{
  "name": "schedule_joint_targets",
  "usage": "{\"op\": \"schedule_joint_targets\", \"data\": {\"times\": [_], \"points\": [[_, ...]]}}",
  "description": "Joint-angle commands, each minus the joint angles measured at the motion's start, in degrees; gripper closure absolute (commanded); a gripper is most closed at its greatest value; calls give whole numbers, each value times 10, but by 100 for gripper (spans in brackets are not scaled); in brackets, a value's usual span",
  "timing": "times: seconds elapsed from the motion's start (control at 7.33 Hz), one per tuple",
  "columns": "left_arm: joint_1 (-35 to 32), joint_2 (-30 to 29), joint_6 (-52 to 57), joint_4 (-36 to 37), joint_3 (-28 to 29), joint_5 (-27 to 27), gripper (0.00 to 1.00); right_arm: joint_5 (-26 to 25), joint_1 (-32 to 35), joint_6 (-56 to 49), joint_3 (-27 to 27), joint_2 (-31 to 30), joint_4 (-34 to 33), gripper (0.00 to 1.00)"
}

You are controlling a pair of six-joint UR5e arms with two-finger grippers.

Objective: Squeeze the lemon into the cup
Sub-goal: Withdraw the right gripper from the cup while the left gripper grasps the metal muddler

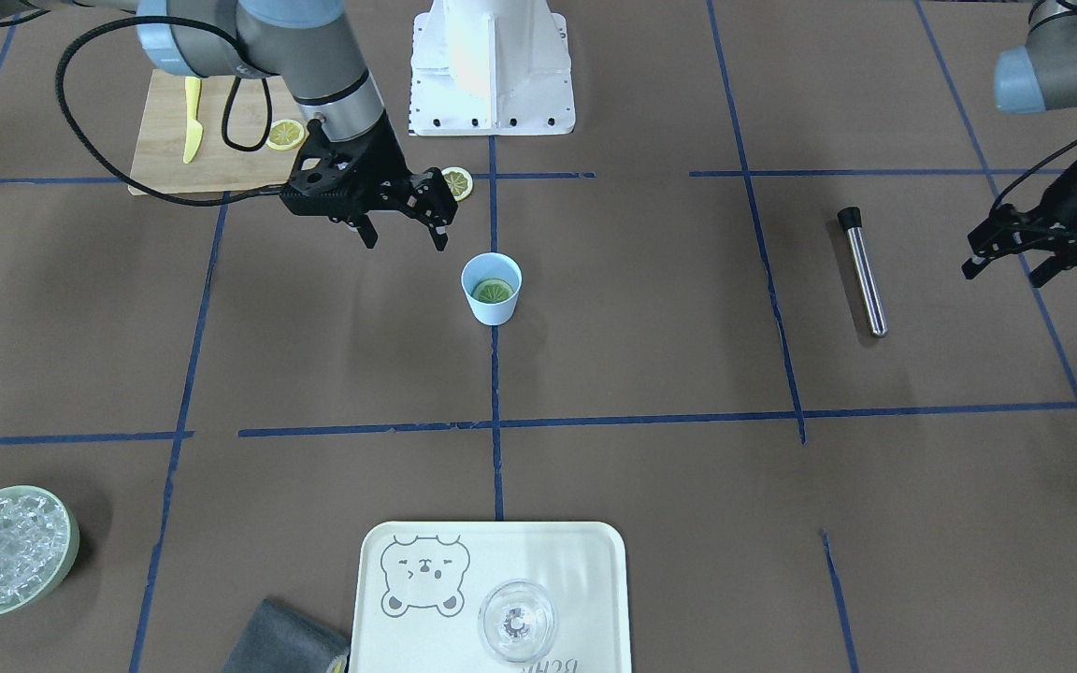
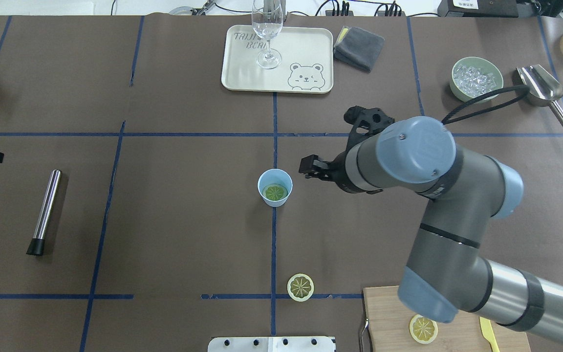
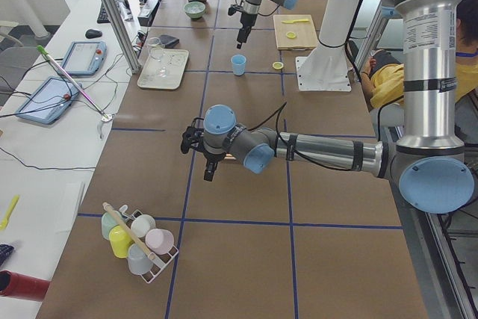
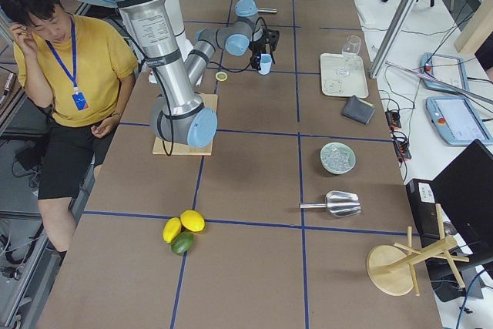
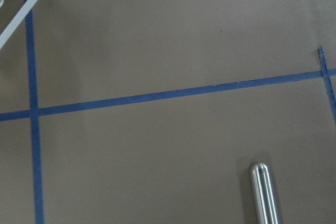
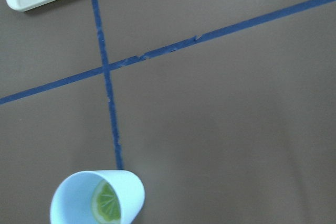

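Observation:
The light-blue cup (image 1: 492,290) (image 2: 274,187) stands upright at the table's centre on a blue tape line. A lemon slice (image 1: 492,291) (image 6: 106,203) lies flat inside it. My right gripper (image 1: 406,241) (image 2: 328,144) hangs open and empty above the table, just beside the cup on the robot's right, not touching it. My left gripper (image 1: 1006,266) is far off at the table's left end, open, holding nothing. Another lemon slice (image 2: 300,287) lies on the table near the robot base, and a third lemon slice (image 2: 423,328) rests on the cutting board (image 1: 165,140).
A metal rod (image 1: 863,271) (image 5: 265,192) lies near the left gripper. A yellow knife (image 1: 192,117) is on the board. At the far edge are a tray (image 1: 595,561) with a clear glass (image 1: 517,622), a grey cloth (image 2: 358,47), an ice bowl (image 1: 6,550) and a scoop (image 2: 540,85).

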Motion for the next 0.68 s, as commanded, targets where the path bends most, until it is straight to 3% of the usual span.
{"op": "schedule_joint_targets", "data": {"times": [0.0,0.27,0.55], "points": [[63,-22,-50,2,12,33,2,62,63,-106,43,-94,1,0],[121,-35,-87,3,25,62,2,98,106,-184,54,-147,4,0],[139,-43,-85,3,38,93,7,101,120,-215,53,-159,4,0]]}}
